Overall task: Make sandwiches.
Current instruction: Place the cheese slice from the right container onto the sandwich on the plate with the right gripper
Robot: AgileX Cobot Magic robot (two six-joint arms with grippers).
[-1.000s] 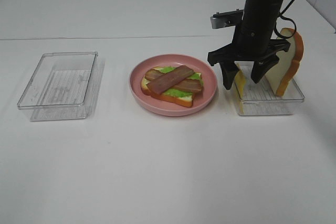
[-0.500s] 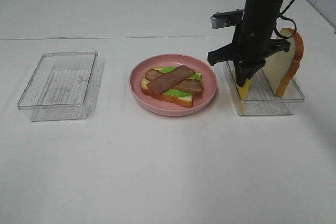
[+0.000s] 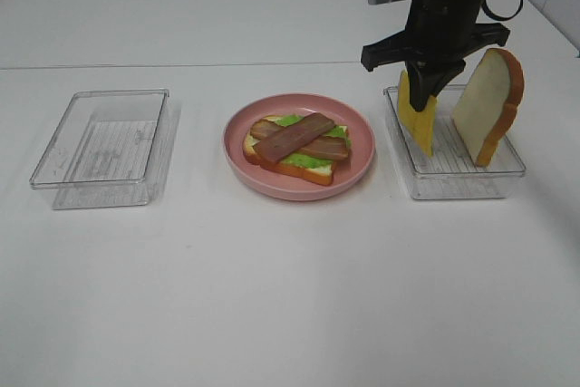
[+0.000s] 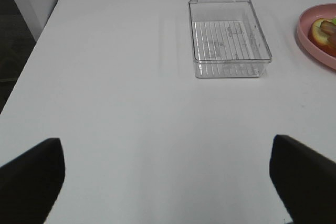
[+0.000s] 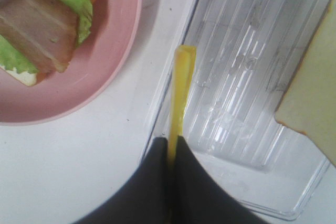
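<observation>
While the open-faced sandwich point(image 3: 297, 144) waits on the pink plate point(image 3: 299, 186) nearest us, bread, lettuce and crossed bacon strips point(image 3: 299, 136) in place, we see the cheese step under way. Beyond it, the right gripper point(image 3: 421, 97) is clamped on the yellow cheese slice point(image 3: 418, 120), hanging edge-on above the right tray point(image 3: 458, 183), beside a leaning bread slice point(image 3: 488, 106). Next, we judge, the cheese must cross to the plate and lie flat. Our left gripper point(image 4: 168, 182) stands apart, its arm unseen from above.
</observation>
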